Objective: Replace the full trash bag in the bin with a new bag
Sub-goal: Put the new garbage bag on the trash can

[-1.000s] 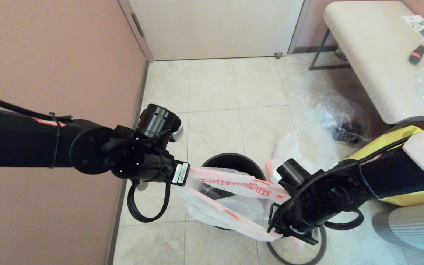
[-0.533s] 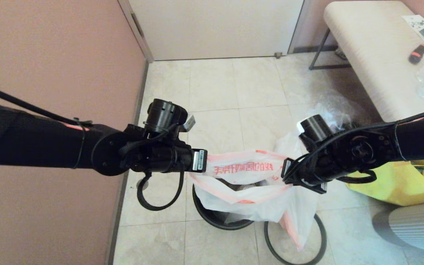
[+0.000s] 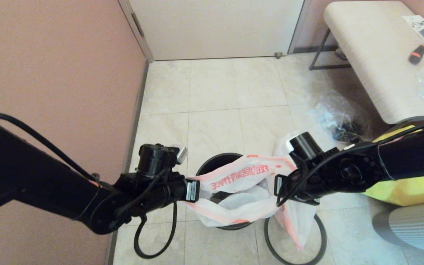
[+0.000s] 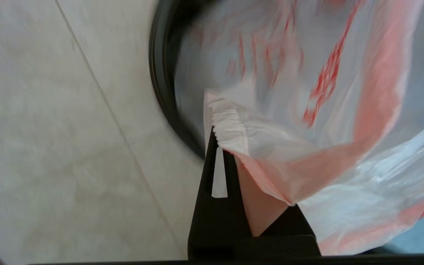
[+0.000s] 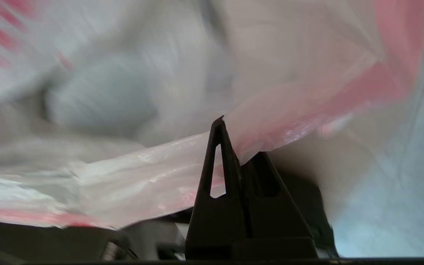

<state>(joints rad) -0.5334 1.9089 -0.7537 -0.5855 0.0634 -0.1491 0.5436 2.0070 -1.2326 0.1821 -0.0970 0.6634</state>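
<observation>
Both grippers are clamped on opposite edges of the new white-and-red plastic bag [image 3: 241, 184], so its mouth gets stretched open between them. The left gripper [image 4: 222, 141] pinches a bunched bit of rim, and the right gripper [image 5: 223, 125] has its jaws shut on the other side. The black bin [image 3: 212, 165] sits right below and between them. Its loose hoop [image 3: 320, 239] lies on the floor under the right gripper, probably waiting to clamp the bag on.
</observation>
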